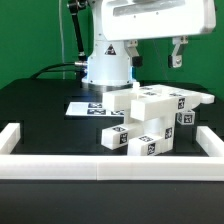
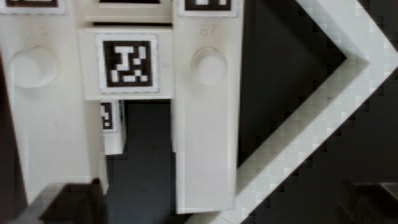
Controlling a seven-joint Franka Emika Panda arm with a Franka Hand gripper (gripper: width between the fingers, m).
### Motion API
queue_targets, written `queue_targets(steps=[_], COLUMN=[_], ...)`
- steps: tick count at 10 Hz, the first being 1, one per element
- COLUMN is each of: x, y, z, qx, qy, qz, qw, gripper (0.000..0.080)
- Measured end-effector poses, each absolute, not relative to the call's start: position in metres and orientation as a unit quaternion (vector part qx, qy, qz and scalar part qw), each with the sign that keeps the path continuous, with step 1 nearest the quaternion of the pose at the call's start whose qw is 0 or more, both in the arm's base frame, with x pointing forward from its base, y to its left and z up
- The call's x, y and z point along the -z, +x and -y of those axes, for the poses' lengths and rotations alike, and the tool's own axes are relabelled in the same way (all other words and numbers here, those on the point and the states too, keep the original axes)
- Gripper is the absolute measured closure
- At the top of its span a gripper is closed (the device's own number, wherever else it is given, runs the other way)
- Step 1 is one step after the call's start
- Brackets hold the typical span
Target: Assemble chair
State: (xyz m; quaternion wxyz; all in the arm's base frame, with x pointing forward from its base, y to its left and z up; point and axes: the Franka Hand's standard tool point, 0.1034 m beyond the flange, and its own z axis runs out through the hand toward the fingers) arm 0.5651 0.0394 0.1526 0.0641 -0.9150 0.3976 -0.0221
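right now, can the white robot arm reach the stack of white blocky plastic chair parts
Probably yes: the white arm hangs over the stack of chair parts, jaws open, nothing showing between them.

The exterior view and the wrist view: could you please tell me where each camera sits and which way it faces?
Exterior view: off the arm, low, outside the border rail, facing the arm's base across the chair parts and marker board; the open end effector hangs above.
Wrist view: on the wrist, looking past the end effector's dark fingertips, close onto the tagged chair parts.
Shared: the chair parts and the end effector.
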Motion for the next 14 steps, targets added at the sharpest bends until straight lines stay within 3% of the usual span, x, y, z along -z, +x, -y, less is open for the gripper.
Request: queue_targets(steps=[3,5,9,12,14], x=[-0.151,-0.146,-0.144,-0.146,-0.14], y=[0.547,0.528,0.524,0.493,0.483], z=[-0.06,-0.073,-0.077,-0.115,-0.129], qx=[0.024,0.021,0.024,0.056,0.062], qy=[-0.939,-0.951,-0.943,-0.964,-0.966], qz=[-0.34,-0.305,-0.327,-0.255,-0.244], qw=[0.049,0.051,0.057,0.047,0.051], gripper=[0.015,0.015,0.015,0.015,0.015])
